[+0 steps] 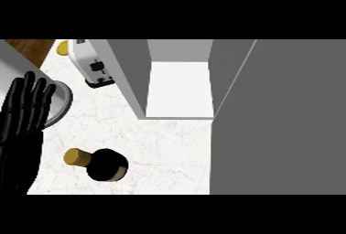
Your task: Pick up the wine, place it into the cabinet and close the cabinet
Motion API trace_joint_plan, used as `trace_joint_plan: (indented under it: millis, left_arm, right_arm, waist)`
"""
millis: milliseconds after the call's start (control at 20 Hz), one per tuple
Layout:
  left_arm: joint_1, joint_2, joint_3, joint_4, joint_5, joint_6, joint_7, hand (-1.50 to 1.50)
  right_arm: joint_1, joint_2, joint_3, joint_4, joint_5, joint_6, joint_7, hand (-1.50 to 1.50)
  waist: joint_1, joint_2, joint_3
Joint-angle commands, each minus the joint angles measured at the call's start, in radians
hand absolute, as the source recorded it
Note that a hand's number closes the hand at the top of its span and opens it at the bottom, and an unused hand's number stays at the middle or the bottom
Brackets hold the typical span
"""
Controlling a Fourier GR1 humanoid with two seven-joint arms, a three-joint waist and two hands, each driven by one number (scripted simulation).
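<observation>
Head view — wine (106, 165) upright, untouched

Left hand (24, 114): wrist and forearm cut off by the left edge. Above it, the toaster (91, 64) and a yellow object (63, 47) are partly cropped.

We list a white marbled counter (169, 141); standing on it, a dark wine bottle (105, 163) with a gold cap, near the front edge. At the back we note a white toaster (91, 64) and an open grey cabinet (177, 77), with a yellow item (63, 47) just beside the toaster
</observation>
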Motion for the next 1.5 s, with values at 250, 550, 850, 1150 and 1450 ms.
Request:
trace_joint_plan:
  millis: [250,550,850,1150,1450]
  left_arm:
    - [0.044,0.085,-0.205,-0.107,0.279,-0.391,-0.146,-1.50]
    - [0.273,0.130,-0.323,-0.236,0.606,-0.457,0.088,-1.50]
    - [0.397,0.212,-0.264,-0.417,0.695,-0.473,0.122,-1.50]
    - [0.442,0.214,-0.305,-0.493,0.654,-0.441,0.134,-1.50]
    - [0.446,0.226,-0.325,-0.525,0.678,-0.393,0.158,-1.50]
  right_arm:
    - [0.105,-0.020,0.057,-0.076,0.026,0.038,0.034,-1.50]
    - [0.168,-0.041,0.165,-0.196,-0.108,0.144,0.163,-1.50]
    - [0.146,-0.067,0.099,-0.280,-0.191,0.150,0.258,-1.50]
    - [0.117,-0.045,0.151,-0.377,-0.162,0.086,0.385,-1.50]
    - [0.089,-0.031,0.206,-0.401,-0.107,0.052,0.436,-1.50]
  waist:
    - [-0.024,-0.008,0.002]
    - [0.003,-0.008,0.005]
    - [0.007,-0.002,0.005]
    - [0.010,-0.004,0.005]
    - [0.010,-0.005,0.005]
